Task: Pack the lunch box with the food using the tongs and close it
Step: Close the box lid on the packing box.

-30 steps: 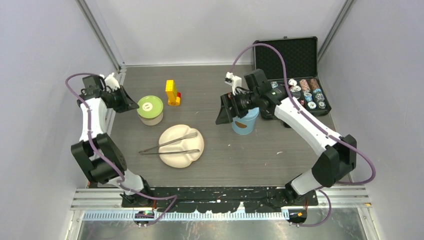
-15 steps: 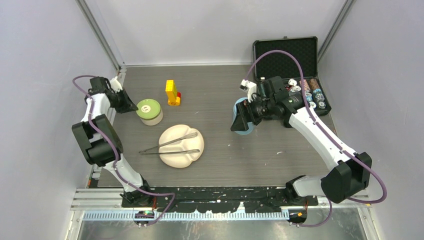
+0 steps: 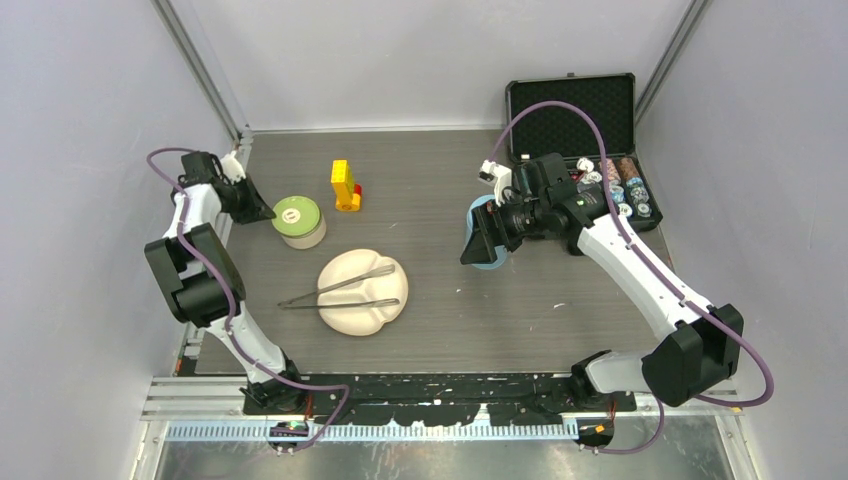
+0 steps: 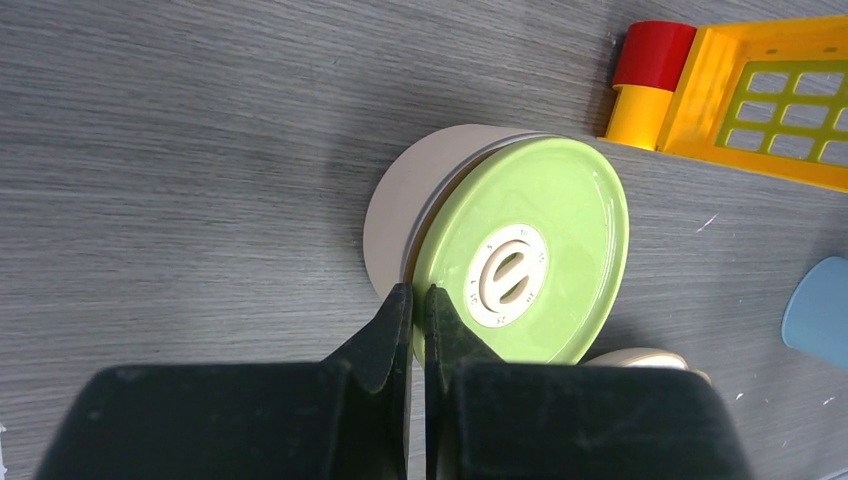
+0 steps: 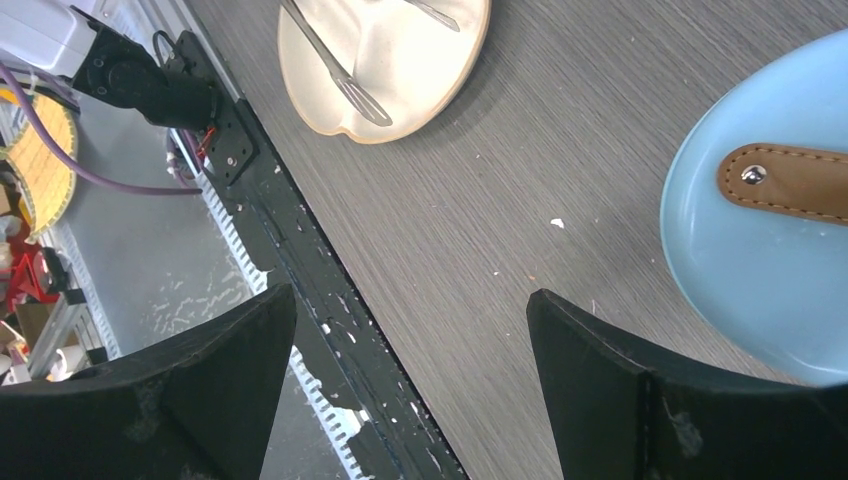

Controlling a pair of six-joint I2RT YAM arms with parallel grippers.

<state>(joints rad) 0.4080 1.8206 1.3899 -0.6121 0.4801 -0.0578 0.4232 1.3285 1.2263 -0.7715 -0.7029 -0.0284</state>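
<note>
Since a second ago my right arm has swung rightward and toward the front edge of the table, carrying my right pincer (image 3: 478,238) over the lunch box (image 3: 489,262). My left arm has folded its elbow back, and over the last half second neither arm has shifted.

From above, my left pincer (image 3: 262,212) sits at the left edge of the small bowl (image 3: 298,222), on the far left of the table. The tongs (image 3: 340,295) lie untouched across the cream plate (image 3: 345,322), near the centre. I see no food on the plate or anywhere else, so I judge packing not yet begun. The tongs are still to be picked up, the food found and loaded, and both lids dealt with. The black case (image 3: 575,105) at far right holds rolls of chips.

In my left wrist view, my left pincer is pressed together, its tips against the rim of the green lid (image 4: 560,250). That lid covers the bowl, so its contents are hidden.

In my right wrist view, my right pincer stands spread wide and holds nothing. The blue lid (image 5: 760,290) with its brown handle (image 5: 790,180) lies to the right, closing the box as far as I can tell.
</note>
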